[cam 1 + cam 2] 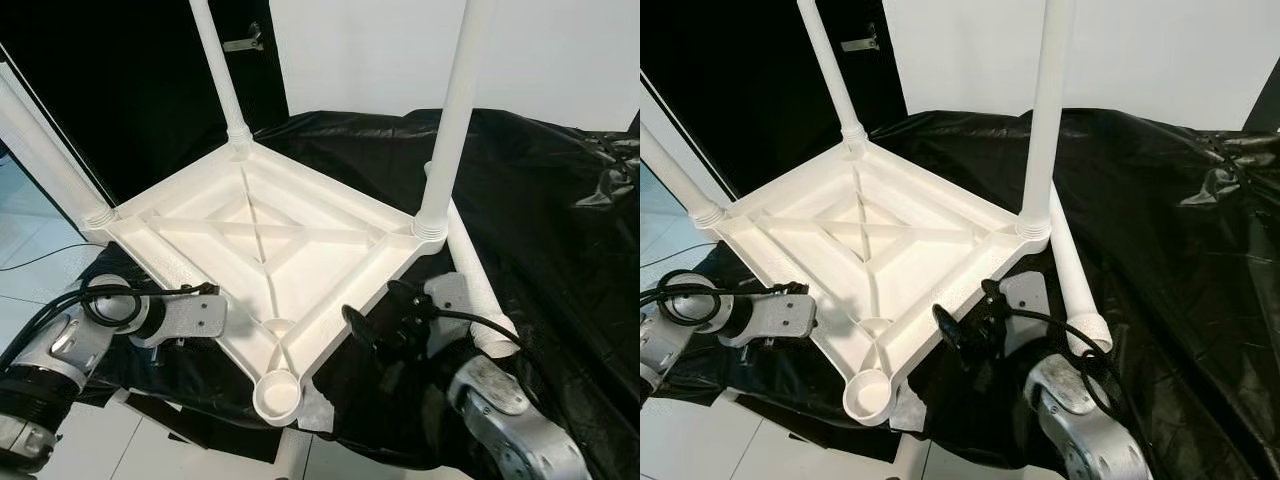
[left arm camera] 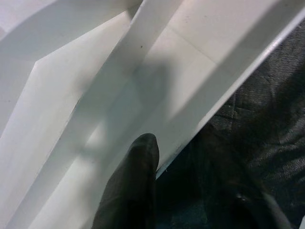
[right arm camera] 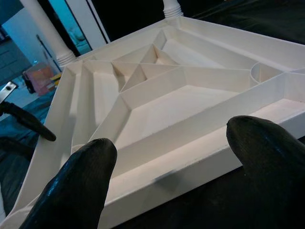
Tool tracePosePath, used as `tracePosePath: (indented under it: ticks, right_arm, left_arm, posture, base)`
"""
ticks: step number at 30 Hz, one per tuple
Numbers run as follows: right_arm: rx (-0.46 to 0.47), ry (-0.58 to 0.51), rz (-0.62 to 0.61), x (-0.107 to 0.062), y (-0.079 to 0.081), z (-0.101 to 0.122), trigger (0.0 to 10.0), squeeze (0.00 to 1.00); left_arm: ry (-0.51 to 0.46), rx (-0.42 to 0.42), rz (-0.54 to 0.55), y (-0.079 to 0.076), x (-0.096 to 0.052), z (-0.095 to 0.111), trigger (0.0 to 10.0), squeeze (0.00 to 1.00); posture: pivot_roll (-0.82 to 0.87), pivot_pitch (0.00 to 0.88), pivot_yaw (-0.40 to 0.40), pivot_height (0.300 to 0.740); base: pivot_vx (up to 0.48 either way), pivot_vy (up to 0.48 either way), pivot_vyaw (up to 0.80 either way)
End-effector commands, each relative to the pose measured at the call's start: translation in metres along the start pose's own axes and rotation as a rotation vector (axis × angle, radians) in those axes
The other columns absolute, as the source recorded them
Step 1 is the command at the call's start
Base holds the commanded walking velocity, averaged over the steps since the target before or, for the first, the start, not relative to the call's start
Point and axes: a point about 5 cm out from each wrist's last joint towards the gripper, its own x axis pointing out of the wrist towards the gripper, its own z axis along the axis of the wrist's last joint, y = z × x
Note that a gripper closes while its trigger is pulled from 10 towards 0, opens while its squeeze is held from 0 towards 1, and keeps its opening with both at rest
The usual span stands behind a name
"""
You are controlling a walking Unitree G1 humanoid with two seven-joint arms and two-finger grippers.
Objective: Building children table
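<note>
White plastic table (image 1: 262, 238) lies upside down (three legs fitted); right gripper (image 3: 167, 157), fingers apart, faces its edge; left gripper's (image 2: 131, 191) spread unclear.

Three upright legs (image 1: 455, 120) block corners; 4th socket (image 1: 277, 393) open, loose leg (image 1: 480, 290) beside tabletop (image 1: 270, 250).

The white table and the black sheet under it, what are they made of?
The table looks like moulded plastic: matte white all through, with thin ribs crossing its underside and round sockets at the corners. The sheet looks like thin plastic film: black, crinkled and shiny where light hits its folds. It could be coated cloth; I can't be sure.
</note>
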Motion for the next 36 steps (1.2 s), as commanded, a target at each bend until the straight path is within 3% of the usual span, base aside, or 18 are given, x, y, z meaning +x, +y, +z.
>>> tracePosePath:
  ticks: [1, 12, 13, 20, 24, 25, 30, 31, 34, 35, 36]
  right_arm:
    - [0.002, 0.002, 0.026, -0.003, 0.001, 0.002, 10.0, 0.00]
    - [-0.036, 0.011, 0.082, -0.009, -0.003, 0.005, 10.0, 0.00]
    - [-0.042, 0.010, 0.086, -0.008, -0.004, 0.005, 10.0, 0.00]
    - [-0.046, 0.012, 0.090, -0.008, -0.005, 0.007, 10.0, 0.00]
    - [-0.049, 0.009, 0.085, -0.008, -0.005, 0.008, 10.0, 0.00]
    - [-0.051, 0.007, 0.080, -0.008, -0.006, 0.008, 10.0, 0.00]
    - [-0.051, 0.004, 0.073, -0.007, -0.006, 0.009, 10.0, 0.00]
    - [-0.051, 0.005, 0.069, -0.007, -0.006, 0.008, 10.0, 0.00]
    - [-0.047, 0.004, 0.061, -0.006, -0.005, 0.008, 10.0, 0.00]
    - [-0.048, 0.003, 0.060, -0.006, -0.005, 0.008, 10.0, 0.00]
    - [-0.048, 0.003, 0.060, -0.006, -0.005, 0.008, 10.0, 0.00]
  left_arm:
    - [-0.015, -0.022, -0.053, -0.007, 0.002, -0.002, 0.0, 0.00]
    - [-0.052, -0.009, -0.117, -0.029, 0.011, 0.004, 0.0, 0.00]
    - [-0.064, 0.017, -0.102, -0.032, 0.016, 0.009, 10.0, 0.00]
    - [0.009, 0.119, -0.033, -0.027, 0.028, 0.013, 10.0, 0.00]
    - [0.008, 0.122, -0.034, -0.024, 0.030, 0.015, 10.0, 0.00]
    - [0.012, 0.113, -0.037, -0.023, 0.031, 0.015, 10.0, 1.00]
    - [0.014, 0.126, -0.045, -0.021, 0.031, 0.015, 10.0, 1.00]
    - [0.032, 0.154, -0.042, -0.019, 0.031, 0.015, 10.0, 0.00]
    - [0.035, 0.135, -0.044, -0.016, 0.033, 0.014, 10.0, 0.00]
    - [0.037, 0.133, -0.044, -0.015, 0.033, 0.014, 8.0, 0.00]
    - [0.037, 0.133, -0.044, -0.015, 0.033, 0.014, 8.0, 0.00]
  posture:
    - [0.01, 0.060, 0.098, 0.740]
    - [0.02, 0.060, 0.074, 0.740]
    - [0.02, 0.058, 0.071, 0.740]
    - [0.02, 0.057, 0.071, 0.740]
    - [0.01, 0.057, 0.077, 0.740]
    - [0.01, 0.057, 0.079, 0.740]
    - [0.01, 0.061, 0.087, 0.740]
    - [0.01, 0.063, 0.095, 0.740]
    - [0.01, 0.062, 0.100, 0.740]
    - [0.01, 0.062, 0.100, 0.740]
    - [0.01, 0.062, 0.100, 0.740]
  base:
    - [0.000, 0.000, 0.00]
    - [0.000, 0.000, 0.00]
    - [0.000, 0.000, 0.00]
    - [0.000, 0.000, 0.00]
    - [0.000, 0.000, 0.00]
    - [0.000, 0.000, 0.00]
    - [0.000, 0.000, 0.00]
    - [0.000, 0.000, 0.00]
    - [0.000, 0.000, 0.00]
    - [0.000, 0.000, 0.00]
    - [0.000, 0.000, 0.00]
